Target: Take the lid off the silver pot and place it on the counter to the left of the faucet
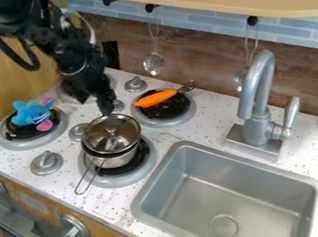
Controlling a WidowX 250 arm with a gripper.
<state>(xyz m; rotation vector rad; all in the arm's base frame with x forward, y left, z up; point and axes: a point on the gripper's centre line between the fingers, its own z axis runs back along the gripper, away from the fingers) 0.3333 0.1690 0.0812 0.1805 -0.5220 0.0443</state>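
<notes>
The black gripper (107, 106) hangs down from the upper left, its lower end at the back rim of a silver pot (118, 158). Whether it touches the rim I cannot tell. A shiny metal lid (111, 133) covers the pot, which stands on the front right burner with its wire handle pointing toward the front left. An orange carrot (155, 98) and a fork (188, 86) lie on the back right burner. On the left burner sits a blue plush toy (31, 112) with pink parts.
At the right is a metal sink (226, 197) with a grey faucet (257, 100) behind it. Stove knobs (47, 162) stand between the burners. Utensils, including a slotted ladle (153, 63), hang along the back wall under a wooden shelf (229, 0).
</notes>
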